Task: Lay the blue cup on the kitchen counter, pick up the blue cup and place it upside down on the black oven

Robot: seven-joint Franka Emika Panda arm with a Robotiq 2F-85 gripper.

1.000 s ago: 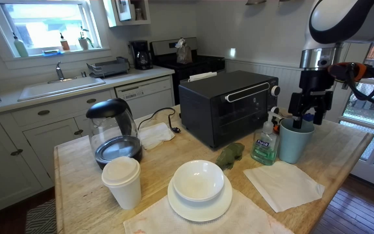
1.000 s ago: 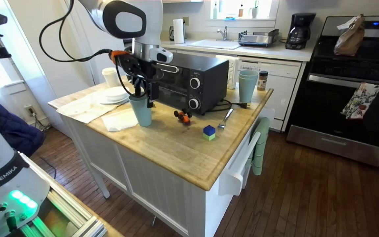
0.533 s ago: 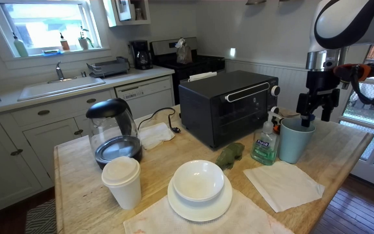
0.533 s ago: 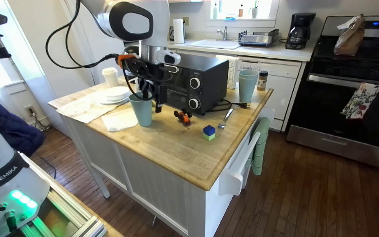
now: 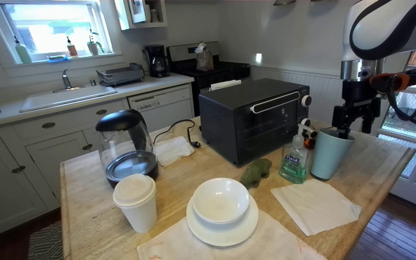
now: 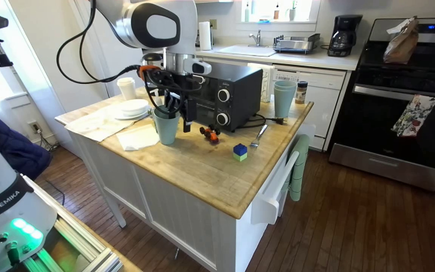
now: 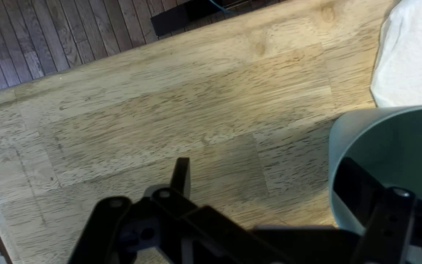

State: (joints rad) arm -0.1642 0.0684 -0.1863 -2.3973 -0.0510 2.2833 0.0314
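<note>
The pale blue cup [image 5: 330, 155] stands mouth up, leaning slightly, on the wooden kitchen counter [image 5: 96, 206], close to the hand sanitizer. It also shows in an exterior view [image 6: 167, 129] and at the right of the wrist view [image 7: 408, 154]. My gripper [image 5: 355, 133] is open above it. One finger reaches inside the cup at the rim; the other is outside, well apart from the wall, as the wrist view [image 7: 266, 167] shows. The black oven [image 5: 220, 133] stands on the counter behind the cup; its flat top is bare. Similar blue cups [image 6: 284, 100] stand stacked at the far corner.
Hand sanitizer [image 5: 295, 162] stands beside the cup, a napkin [image 5: 318, 206] in front. A green toy [image 5: 256, 172], bowl [image 5: 221, 200], white paper cup [image 5: 137, 206] and kettle [image 5: 126, 144] stand nearby. An orange toy car [image 6: 210, 134], block [image 6: 240, 152] and fork [image 6: 259, 136] lie near the oven.
My gripper has moved toward the oven-knob side, then slightly down, with one finger staying inside the cup. The cup's rim has shifted the same way and the cup now leans a little.
</note>
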